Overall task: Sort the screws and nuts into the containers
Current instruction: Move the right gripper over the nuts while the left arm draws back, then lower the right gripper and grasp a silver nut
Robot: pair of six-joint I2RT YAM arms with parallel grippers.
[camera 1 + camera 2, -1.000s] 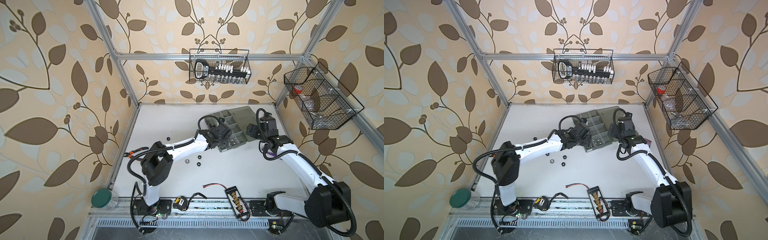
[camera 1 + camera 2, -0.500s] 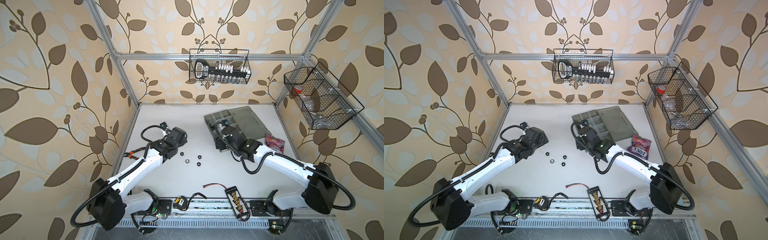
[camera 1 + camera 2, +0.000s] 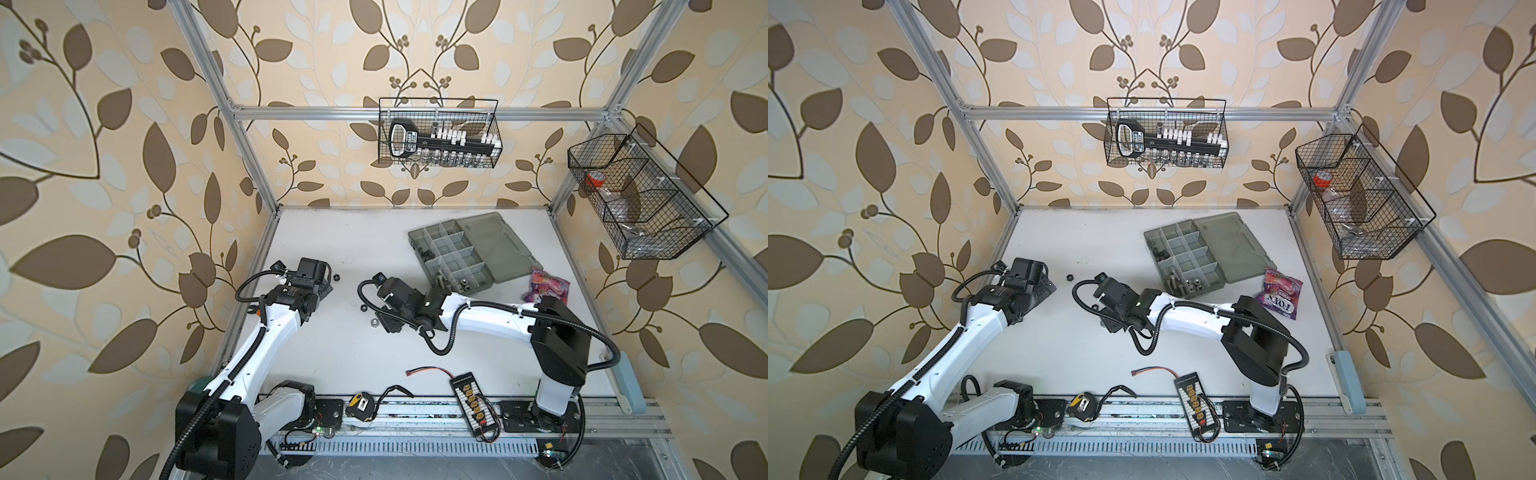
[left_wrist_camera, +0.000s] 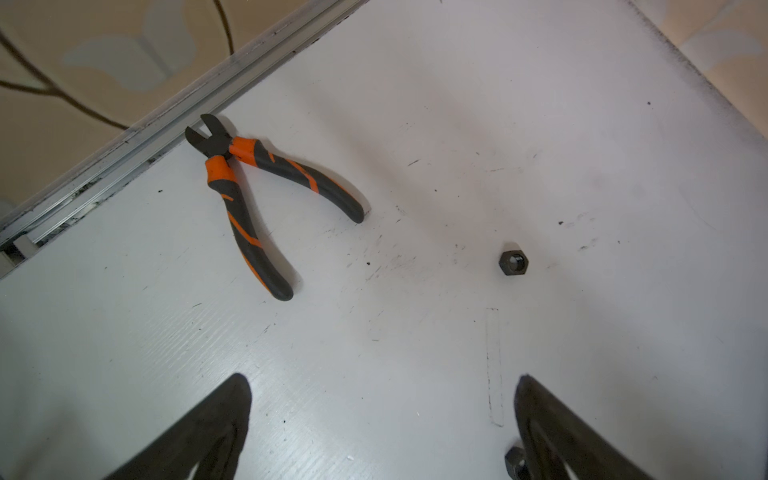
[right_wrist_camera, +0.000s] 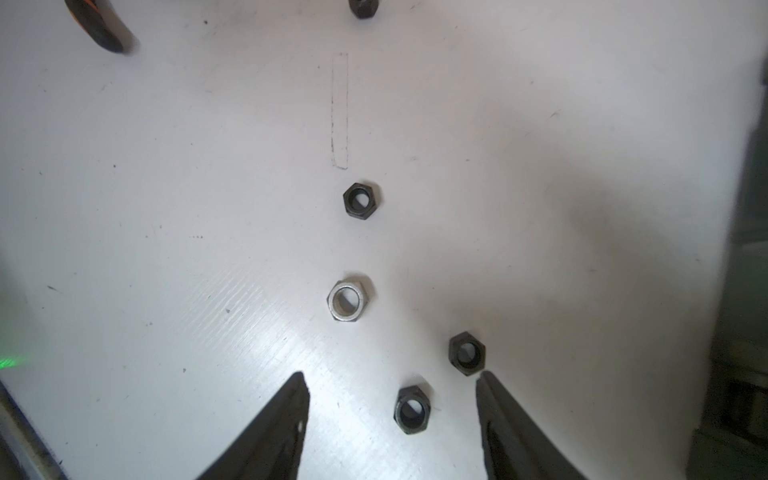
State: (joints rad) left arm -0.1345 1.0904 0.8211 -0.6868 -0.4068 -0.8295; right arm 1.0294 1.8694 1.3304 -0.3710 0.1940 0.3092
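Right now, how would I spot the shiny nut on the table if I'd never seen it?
Find the grey organizer case on the white table, then the right gripper nearby. Right by it lie four nuts close together. Three are black nuts; yours is the silver nut, the only shiny pale one.

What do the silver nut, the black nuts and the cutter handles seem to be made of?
Silver nut: probably bare or plated steel, pale grey with a soft shine.
Black nuts: likely steel with a dark matte coating.
Cutter handles: apparently moulded plastic or rubber, orange and dark grey.
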